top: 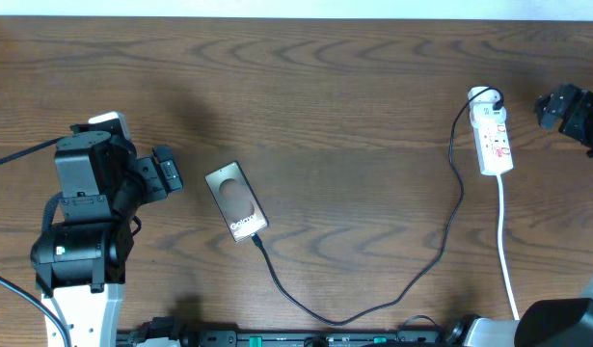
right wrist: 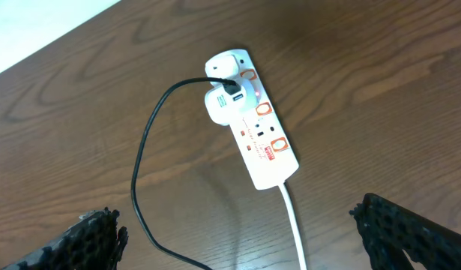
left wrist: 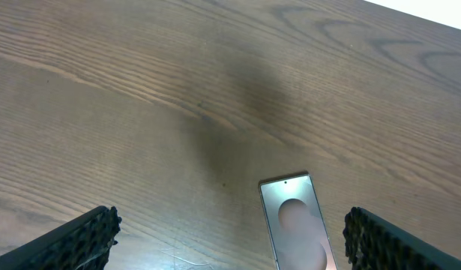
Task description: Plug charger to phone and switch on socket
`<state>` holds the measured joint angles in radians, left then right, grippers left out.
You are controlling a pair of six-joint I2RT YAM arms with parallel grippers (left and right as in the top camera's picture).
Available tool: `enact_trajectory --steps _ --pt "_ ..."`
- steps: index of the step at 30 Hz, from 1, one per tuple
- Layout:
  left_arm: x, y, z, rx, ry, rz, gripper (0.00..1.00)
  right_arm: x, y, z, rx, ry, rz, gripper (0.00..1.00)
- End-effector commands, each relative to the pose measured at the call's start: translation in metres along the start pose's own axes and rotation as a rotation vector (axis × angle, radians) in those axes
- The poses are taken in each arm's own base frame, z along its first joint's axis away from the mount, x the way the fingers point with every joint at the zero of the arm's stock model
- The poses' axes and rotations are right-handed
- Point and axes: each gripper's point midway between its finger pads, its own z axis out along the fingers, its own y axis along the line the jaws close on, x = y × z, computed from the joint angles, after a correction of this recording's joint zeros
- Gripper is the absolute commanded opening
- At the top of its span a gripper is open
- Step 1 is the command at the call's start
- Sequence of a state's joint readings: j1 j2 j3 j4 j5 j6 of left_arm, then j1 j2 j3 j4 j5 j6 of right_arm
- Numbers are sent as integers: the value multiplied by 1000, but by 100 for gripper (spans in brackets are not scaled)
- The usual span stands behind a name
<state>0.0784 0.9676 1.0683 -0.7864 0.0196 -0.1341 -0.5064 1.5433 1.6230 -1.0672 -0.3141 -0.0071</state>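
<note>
– Overhead: spotted the left hand (top: 167, 173) spread fully, gripping nothing, with the phone (top: 236, 200) lying flat on the tabletop (top: 335, 87) just to its right. Noted the phone's long axis slanting from far-left to near-right.
– And the charger (top: 460, 193)?
– Traced it as a black loop from the phone's near-right end, down toward the near edge, then up and away to the socket (top: 495, 135) on the far right. Looked already met with the phone at the tip; could not tell whether fully seated.
– Tried the left wrist view?
– Did. Got only the phone's far end between two open fingers (left wrist: 80, 244); near end and port cut off by the frame's lower edge.
– So, judged the switching-on as what remained?
– Probably. Placed the right hand (top: 564, 114) just right of the socket and well apart from the phone, so clearly the nearer one for that job. Found it likewise agape and empty, though partly cut off by the frame's right edge.
– Socket's lie?
– Long axis running far to near, barely tilted, white cord (top: 508, 260) trailing toward the near edge. From the right wrist view, saw it ahead of the hand, with a white adapter (right wrist: 223, 105) plugged in at the far end and red marks (right wrist: 269, 150) along the face.
– On or off?
– Could not make out; too small to read.
</note>
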Motion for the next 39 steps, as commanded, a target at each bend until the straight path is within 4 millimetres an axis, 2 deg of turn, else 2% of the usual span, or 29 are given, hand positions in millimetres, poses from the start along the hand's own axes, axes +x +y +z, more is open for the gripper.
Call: enact_trajectory --steps 1,8,13,17,22,25,27,29,34,39 --pt "-8 1 -7 -5 -26 -7 98 -3 3 -4 -4 -12 7 99" --pt "-6 2 -7 -6 -22 -6 98 -3 3 -4 -4 -12 7 99" --pt "10 5 -17 -11 -10 -2 98 -3 3 -4 -4 -12 7 99" --pt "29 8 -24 -1 -21 -3 98 -3 3 -4 -4 -12 7 99" --pt "70 11 -26 31 -40 -4 98 -3 3 -4 -4 -12 7 99" --pt "78 11 -21 56 -111 -12 98 -3 3 -4 -4 -12 7 99" --pt "75 6 -19 97 -181 -11 98 -3 3 -4 -4 -12 7 99" --pt "62 -7 -18 185 -322 -1 98 -3 3 -4 -4 -12 7 99" --pt "33 -31 -31 331 -676 40 98 -3 3 -4 -4 -12 7 99" --pt "28 -36 -43 397 -920 43 98 -3 3 -4 -4 -12 7 99"
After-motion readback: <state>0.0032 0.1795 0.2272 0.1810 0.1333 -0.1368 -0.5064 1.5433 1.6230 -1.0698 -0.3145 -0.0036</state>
